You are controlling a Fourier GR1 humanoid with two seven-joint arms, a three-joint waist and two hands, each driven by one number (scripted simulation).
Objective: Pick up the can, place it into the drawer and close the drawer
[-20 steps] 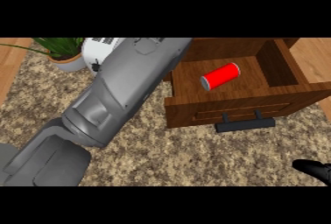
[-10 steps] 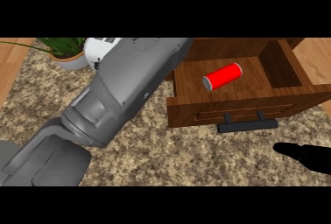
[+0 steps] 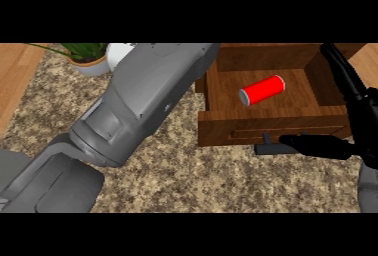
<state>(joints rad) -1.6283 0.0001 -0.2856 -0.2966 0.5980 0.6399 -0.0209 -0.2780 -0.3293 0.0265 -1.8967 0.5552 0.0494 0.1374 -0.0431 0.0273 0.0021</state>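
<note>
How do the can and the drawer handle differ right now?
The can is red, round and lies on its side inside the open drawer; the drawer handle is dark, bar-shaped and fixed outside on the front. The right robot hand is at the handle; nothing touches the can.

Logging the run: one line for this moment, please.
can: lying in open drawer | right hand: open, at drawer handle | left hand: out of view | drawer: not yet closed

The red can with a grey end lies on its side, tilted diagonally, inside the open wooden drawer (dark handle on its front), nearer the drawer's front wall than its back-right corner.
</note>
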